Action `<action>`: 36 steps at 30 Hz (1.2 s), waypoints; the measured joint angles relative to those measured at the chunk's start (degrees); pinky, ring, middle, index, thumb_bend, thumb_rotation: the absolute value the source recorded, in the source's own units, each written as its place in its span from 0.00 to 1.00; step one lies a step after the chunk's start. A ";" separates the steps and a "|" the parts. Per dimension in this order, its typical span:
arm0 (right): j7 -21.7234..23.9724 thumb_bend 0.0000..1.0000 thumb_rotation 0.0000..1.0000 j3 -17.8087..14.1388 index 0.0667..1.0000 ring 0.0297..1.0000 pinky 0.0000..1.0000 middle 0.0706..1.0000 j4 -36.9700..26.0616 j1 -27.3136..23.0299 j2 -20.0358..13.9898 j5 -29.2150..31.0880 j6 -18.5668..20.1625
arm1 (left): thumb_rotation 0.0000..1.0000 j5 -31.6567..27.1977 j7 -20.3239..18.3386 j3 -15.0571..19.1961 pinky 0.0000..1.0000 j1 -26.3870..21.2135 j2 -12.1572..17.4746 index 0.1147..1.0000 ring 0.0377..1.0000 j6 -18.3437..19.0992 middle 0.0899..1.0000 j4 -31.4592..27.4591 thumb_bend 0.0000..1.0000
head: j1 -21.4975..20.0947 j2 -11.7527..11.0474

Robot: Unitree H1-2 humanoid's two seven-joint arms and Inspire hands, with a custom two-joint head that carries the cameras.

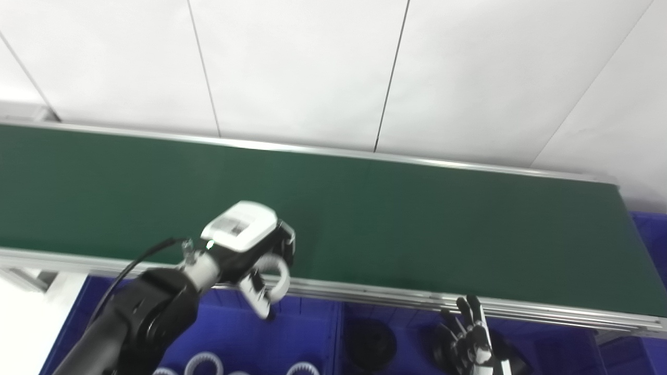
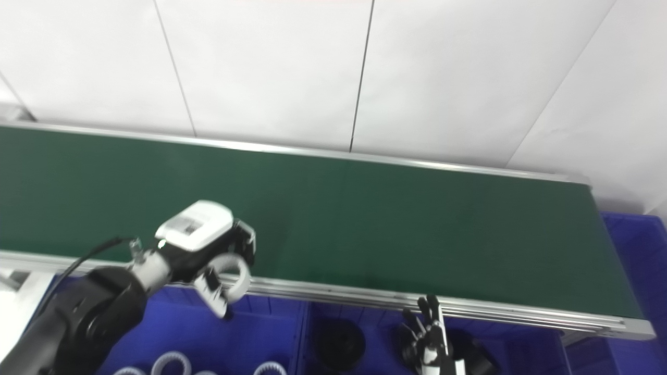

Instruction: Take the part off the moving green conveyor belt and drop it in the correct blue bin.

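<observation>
Part: white ring (image 1: 277, 278), gear-like, pinched in the left hand (image 1: 250, 250) at the near rail of the belt, already off the green surface and hanging over a bin.
Left hand: fingers closed round the white ring, wrist tipped down toward the bins; arm enters from the lower left.
Left blue bin (image 1: 229, 333): directly under the held ring; more white toothed rings (image 1: 203, 362) lie at its bottom, so it looks like the matching bin.
Conveyor belt (image 1: 417, 229): green, running across the whole view, with nothing visible on it.
Middle blue bin (image 1: 385, 333): holds dark round parts (image 1: 371, 344), a different kind from the ring.
Right hand (image 1: 471, 336): raised low over the dark-part bins, fingers spread apart, holding nothing, waiting.
Far-right blue bin (image 1: 651, 234): only an edge shows past the belt's end; contents cannot be told.
Progress: pick done, carry apparently nearly done; what remains is opening the fingers so the ring falls among the white rings.
</observation>
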 measured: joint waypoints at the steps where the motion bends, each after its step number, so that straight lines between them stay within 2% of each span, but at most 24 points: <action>1: -0.01 0.81 0.99 -0.06 0.98 0.88 0.82 0.95 -0.20 0.07 -0.01 0.13 0.20 | 0.00 0.87 -0.09 -0.35 0.19 1.75 0.00 0.42 0.22 -0.01 0.42 -0.65 0.53 | 0.00 0.00; 3: -0.01 0.82 0.98 -0.07 0.97 0.87 0.81 0.94 -0.50 0.15 0.00 0.33 0.72 | 0.00 1.94 -0.24 -1.21 0.21 5.85 0.01 0.42 0.22 -0.19 0.42 -1.28 0.52 | -0.79 0.00; 7: -0.02 0.83 0.96 -0.05 0.96 0.87 0.80 0.94 -1.07 0.32 0.03 0.27 1.32 | 0.00 3.36 -0.39 -1.87 0.18 11.67 0.62 0.42 0.19 -0.82 0.42 -0.39 0.52 | -1.41 0.18; 11: -0.03 0.84 0.96 0.07 0.96 0.87 0.80 0.93 -1.40 0.23 0.08 0.05 2.04 | 0.00 3.52 -0.19 -0.46 0.15 12.62 1.19 0.42 0.17 -0.94 0.42 2.40 0.53 | -1.94 0.26; 16: -0.05 0.84 0.96 0.06 0.96 0.87 0.80 0.94 -1.39 0.35 0.16 -0.24 2.12 | 0.00 5.12 1.97 -0.06 0.18 11.96 0.89 0.42 0.21 -1.09 0.42 4.64 0.52 | -1.50 0.18; 17: -0.05 0.84 0.96 0.06 0.96 0.87 0.80 0.94 -1.39 0.34 0.23 -0.29 2.12 | 0.00 5.39 2.48 0.00 0.36 11.93 0.77 0.42 0.40 -1.14 0.45 4.64 0.52 | -1.59 0.18; 18: -0.05 0.84 0.96 0.07 0.96 0.87 0.81 0.94 -1.39 0.33 0.33 -0.31 2.12 | 0.06 5.39 3.05 0.20 0.45 11.93 0.62 0.49 0.50 -1.26 0.52 4.64 0.59 | -1.59 0.18; 19: -0.05 0.83 0.96 0.07 0.96 0.87 0.81 0.94 -1.39 0.33 0.42 -0.32 2.12 | 0.22 5.39 3.57 0.39 0.59 11.94 0.46 0.67 0.65 -1.39 0.69 4.65 0.78 | -1.67 0.18; 20: -0.05 0.83 0.96 0.08 0.96 0.87 0.81 0.94 -1.39 0.32 0.48 -0.31 2.12 | 0.24 5.38 4.25 0.47 0.61 11.97 0.41 0.68 0.67 -1.75 0.70 4.65 0.80 | -1.67 0.18; 22: -0.05 0.83 0.96 0.10 0.96 0.87 0.81 0.94 -1.39 0.32 0.49 -0.29 2.12 | 0.37 5.39 5.32 0.60 0.73 12.13 0.41 0.85 0.81 -2.44 0.86 4.65 0.87 | -1.76 0.18; 25: -0.05 0.84 0.95 0.10 0.96 0.87 0.81 0.94 -1.39 0.33 0.51 -0.25 2.12 | 0.42 5.41 7.30 0.89 0.78 12.69 0.41 0.91 0.85 -3.09 0.92 4.63 0.91 | -1.85 0.09; 30: -0.05 0.84 0.96 0.10 0.96 0.87 0.81 0.94 -1.39 0.39 0.56 -0.26 2.12 | 0.42 6.00 9.20 1.13 0.87 13.54 0.33 0.94 0.90 -3.92 0.95 4.35 0.91 | -1.85 0.17; 36: -0.05 0.84 0.96 0.07 0.96 0.87 0.81 0.94 -1.40 0.65 0.51 -0.27 2.15 | 0.42 6.12 9.03 1.43 0.87 14.60 0.19 0.94 0.90 -4.00 0.94 2.45 0.90 | -1.76 0.35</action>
